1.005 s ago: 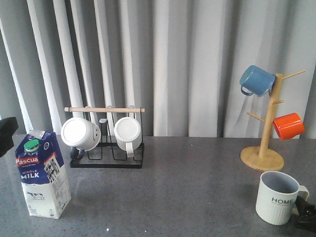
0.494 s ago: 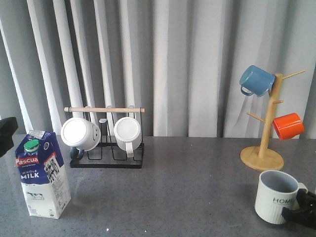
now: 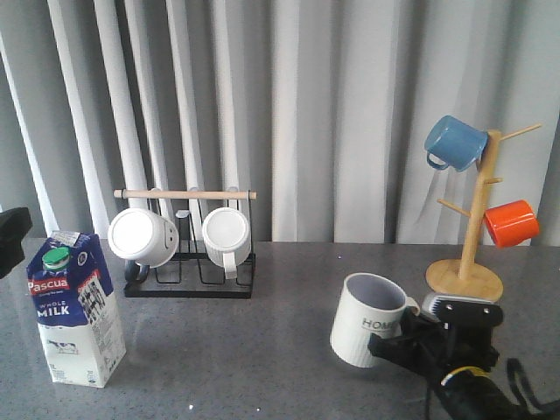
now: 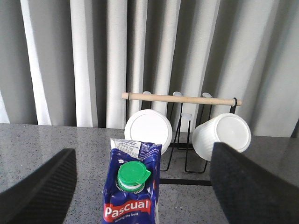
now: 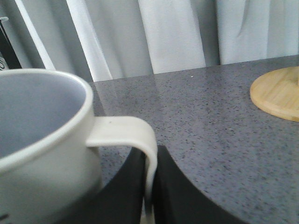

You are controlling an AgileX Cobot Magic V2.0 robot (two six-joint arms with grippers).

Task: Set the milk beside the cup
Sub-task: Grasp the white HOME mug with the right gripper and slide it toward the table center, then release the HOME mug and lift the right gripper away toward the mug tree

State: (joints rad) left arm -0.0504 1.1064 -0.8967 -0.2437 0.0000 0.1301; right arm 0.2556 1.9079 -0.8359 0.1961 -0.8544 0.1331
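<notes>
milk: stood upright at the bench's left side, green cap up, between the left tool's spread fingers, untouched. cup: tilted, right of centre, well apart from milk, handle pinched by right tool. mug tree: behind, right.

The milk is cut off below its red band in the left wrist view.

"Pascua", "WHOLE MILK" on milk carton, "HOM" visible on cup
</notes>
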